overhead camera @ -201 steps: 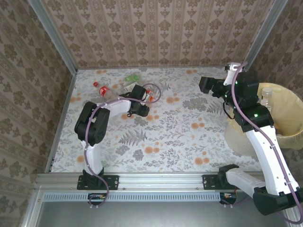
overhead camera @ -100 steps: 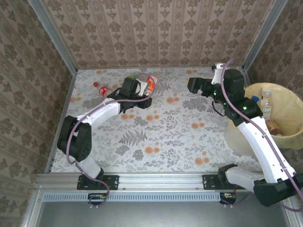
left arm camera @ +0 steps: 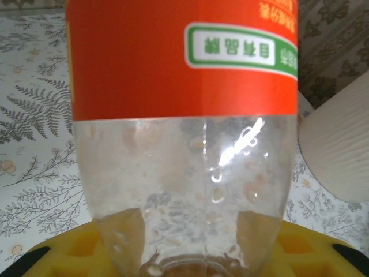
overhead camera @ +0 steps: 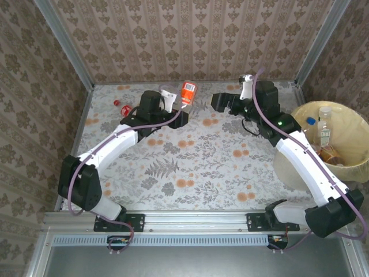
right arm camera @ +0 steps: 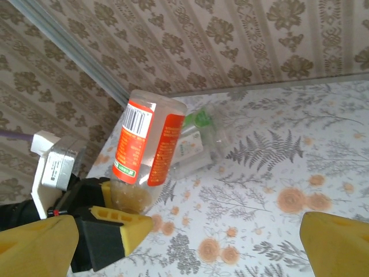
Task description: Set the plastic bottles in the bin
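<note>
While outstretched, left tool (overhead camera: 180, 101) grips orange-label bottle (overhead camera: 188, 90) | right tool (overhead camera: 214, 102) apparently open

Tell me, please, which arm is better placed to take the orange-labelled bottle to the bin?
Probably the right: the bin stands on its side, and the right gripper is open, facing the orange-labelled bottle that the left gripper holds up, far from the bin.

Brown damask-patterned walls (overhead camera: 190, 40), floral fern-print table (overhead camera: 202, 167), aluminium front rail (overhead camera: 190, 221)
</note>
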